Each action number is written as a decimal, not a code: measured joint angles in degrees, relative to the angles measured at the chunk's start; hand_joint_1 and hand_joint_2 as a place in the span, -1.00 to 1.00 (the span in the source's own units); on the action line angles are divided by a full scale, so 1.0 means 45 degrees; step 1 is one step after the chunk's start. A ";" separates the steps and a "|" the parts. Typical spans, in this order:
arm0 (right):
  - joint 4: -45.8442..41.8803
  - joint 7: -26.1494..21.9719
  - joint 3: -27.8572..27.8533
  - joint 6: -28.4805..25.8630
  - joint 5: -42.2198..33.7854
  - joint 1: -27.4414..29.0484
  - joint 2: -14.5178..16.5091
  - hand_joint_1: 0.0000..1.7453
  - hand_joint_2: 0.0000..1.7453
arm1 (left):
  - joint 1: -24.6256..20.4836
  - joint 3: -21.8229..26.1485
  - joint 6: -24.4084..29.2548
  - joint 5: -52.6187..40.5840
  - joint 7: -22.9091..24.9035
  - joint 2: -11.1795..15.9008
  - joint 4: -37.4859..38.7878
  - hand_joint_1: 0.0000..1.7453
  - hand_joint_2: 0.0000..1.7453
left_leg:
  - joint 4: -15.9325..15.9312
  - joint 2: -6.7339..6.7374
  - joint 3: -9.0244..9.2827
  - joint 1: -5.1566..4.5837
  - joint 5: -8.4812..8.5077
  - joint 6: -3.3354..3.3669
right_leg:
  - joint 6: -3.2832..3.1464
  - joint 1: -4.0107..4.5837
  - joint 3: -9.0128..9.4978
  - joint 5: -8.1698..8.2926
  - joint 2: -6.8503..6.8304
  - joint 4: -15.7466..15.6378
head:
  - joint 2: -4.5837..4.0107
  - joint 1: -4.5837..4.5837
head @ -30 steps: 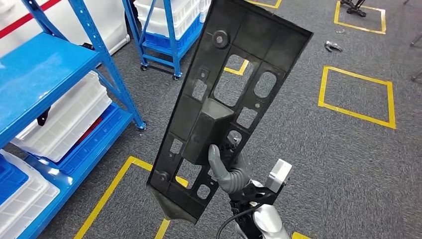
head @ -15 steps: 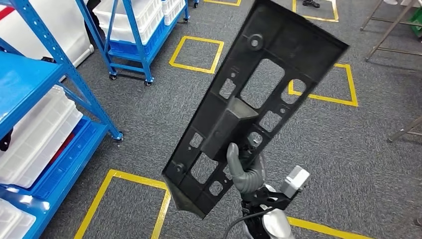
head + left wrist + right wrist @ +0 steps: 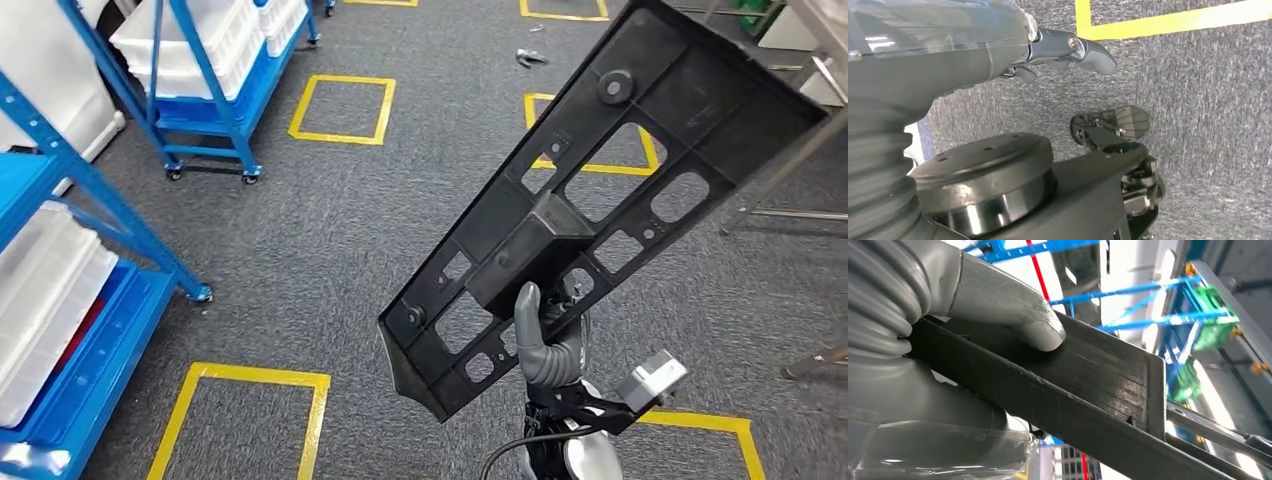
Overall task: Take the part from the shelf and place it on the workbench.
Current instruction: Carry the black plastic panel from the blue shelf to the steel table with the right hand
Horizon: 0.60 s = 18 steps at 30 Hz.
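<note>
Over open carpet (image 3: 330, 230), clear of the blue shelving (image 3: 95, 190) on the left, the part (image 3: 600, 190) is already off the shelf and in the air, carried by the right hand (image 3: 545, 340). Black ribbed plate with cutouts and a raised block near its middle. Right hand grips it low down, at the edge just below that block: thumb pressed flat on the face, other fingers wrapped behind; right wrist view confirms, thumb (image 3: 1013, 315) on one side of the part's wall (image 3: 1088, 385) and the rest of the hand beneath it. Long axis runs from lower left, beside the hand, up and away to the upper right, tilted, so most of the length and mass sits beyond the grip, cantilevered forward and to the right. That's the relation that matters: the far end leads and would reach any surface before the hand does. Metal legs (image 3: 780, 190) show at the right edge just past the far end; could be the workbench, can't tell, no top in view. Left hand (image 3: 1068, 50) hangs by the robot's side over the floor, holding nothing, fingers loosely apart as far as visible. Judgement: transport phase, placement not yet started. Right hand does the set-down; watch the swing of the far end near those legs.
</note>
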 joint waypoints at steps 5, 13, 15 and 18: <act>-0.0040 0.0038 -0.0110 0.0107 0.0079 0.0011 0.0201 1.00 1.00 | -0.0011 0.0079 0.0044 -0.0071 0.0019 0.0007 -0.0005 -1.00 1.00 | 0.1729 -0.0956 -0.0696 0.0069 -0.1124 -0.0281 | -0.0325 -0.0174 -0.0011 0.0204 0.0665 -0.0181 | 0.0000 -0.0022; -0.0032 0.0053 -0.0161 0.0362 0.0183 0.0015 0.0341 1.00 1.00 | 0.0048 0.0150 0.0163 -0.0233 0.0023 0.0024 -0.0005 -1.00 1.00 | 0.0457 -0.1986 -0.0158 0.0140 -0.0061 -0.0163 | -0.0241 -0.0154 -0.0171 0.0206 0.1870 0.0111 | 0.0000 -0.0018; -0.0032 0.0053 -0.0171 0.0434 0.0214 0.0011 0.0374 1.00 1.00 | 0.0026 0.0155 0.0174 -0.0255 0.0023 0.0029 -0.0006 -1.00 1.00 | 0.0137 -0.2111 -0.0037 0.0131 -0.0060 -0.0101 | -0.0098 -0.0178 -0.0291 0.0259 0.2089 0.0148 | 0.0000 -0.0014; -0.0038 0.0052 -0.0208 0.0459 0.0236 0.0018 0.0395 1.00 1.00 | -0.0015 0.0164 0.0183 -0.0317 0.0015 0.0006 -0.0026 -1.00 1.00 | -0.0024 -0.1730 -0.0019 0.0172 0.0097 0.0120 | 0.0130 -0.0170 -0.0461 0.0163 0.1941 0.0306 | 0.0000 0.0024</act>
